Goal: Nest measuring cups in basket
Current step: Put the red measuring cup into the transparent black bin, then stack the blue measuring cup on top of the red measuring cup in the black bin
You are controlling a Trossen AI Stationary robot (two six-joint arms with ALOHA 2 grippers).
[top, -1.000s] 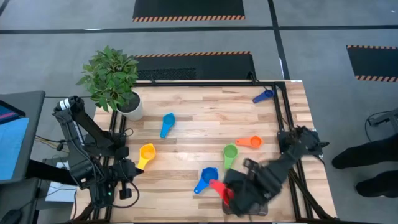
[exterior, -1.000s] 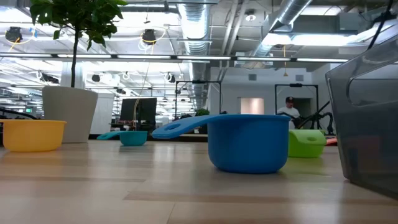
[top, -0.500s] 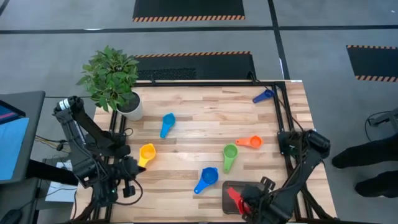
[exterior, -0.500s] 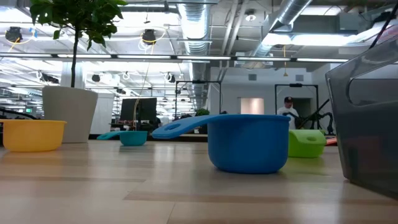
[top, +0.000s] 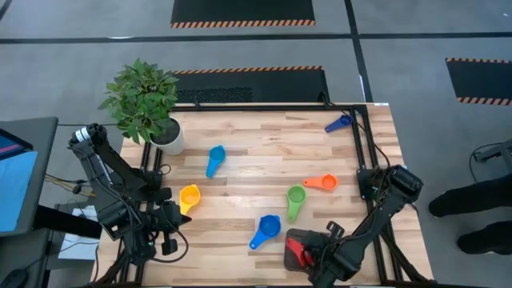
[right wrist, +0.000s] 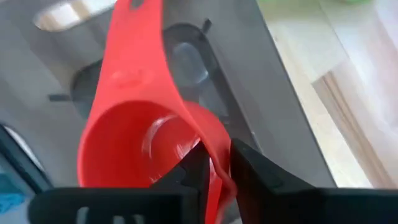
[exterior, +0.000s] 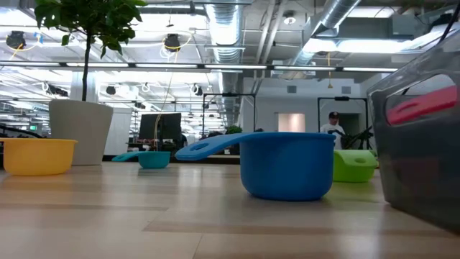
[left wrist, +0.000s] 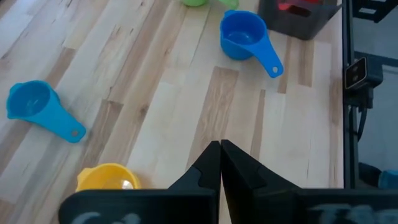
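Clearly the first cup is going in: the right gripper [right wrist: 214,165] hangs over the basket [top: 290,240], and its fingers sit narrowly parted astride the rim of the red cup [right wrist: 143,143], which already lies inside the basket with its handle raised to the opening in the wall; whether they grip the rim or have let go cannot be told. As I judge it, the next move is to free that rim fully, lift clear of the basket walls without dragging the cup out, and go for another cup that will seat inside the red one. Six cups lie loose on the table [top: 256,140]: a blue cup [top: 267,227] just beside the basket, a green cup [top: 295,197] and an orange cup [top: 323,182] a little farther from it, a yellow cup [top: 188,197], a light blue cup [top: 216,156] and a dark blue cup [top: 338,123] well apart from it. That makes seven cups, one basket and one potted plant [top: 148,104]. Far from the basket, the left gripper [left wrist: 220,163] waits with fingers pressed together, holding nothing.
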